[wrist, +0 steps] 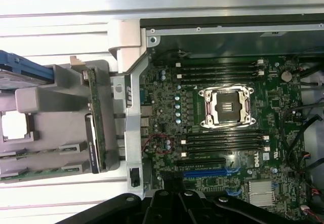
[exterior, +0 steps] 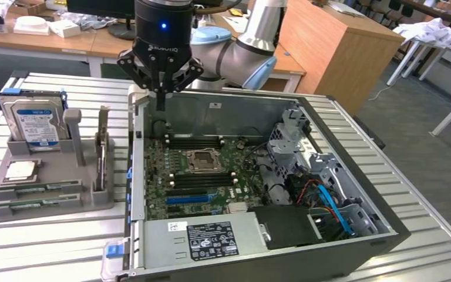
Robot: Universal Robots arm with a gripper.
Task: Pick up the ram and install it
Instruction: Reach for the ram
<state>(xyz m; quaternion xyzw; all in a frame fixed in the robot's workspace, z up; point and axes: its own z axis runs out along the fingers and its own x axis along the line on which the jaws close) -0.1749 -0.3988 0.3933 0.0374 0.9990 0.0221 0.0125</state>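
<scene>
We found the long, thin green circuit-board ram stick standing upright on its long edge in a narrow slot of the grey plastic holder, left of centre in the exterior view. Seen edge-on, it showed as a slim strip.

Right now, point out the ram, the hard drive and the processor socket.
ram (wrist: pixel 95 113), wrist view, middle of its green edge.
hard drive (exterior: pixel 36 120), exterior view, on the blue-white label.
processor socket (wrist: pixel 226 106), wrist view, its dark centre.
</scene>
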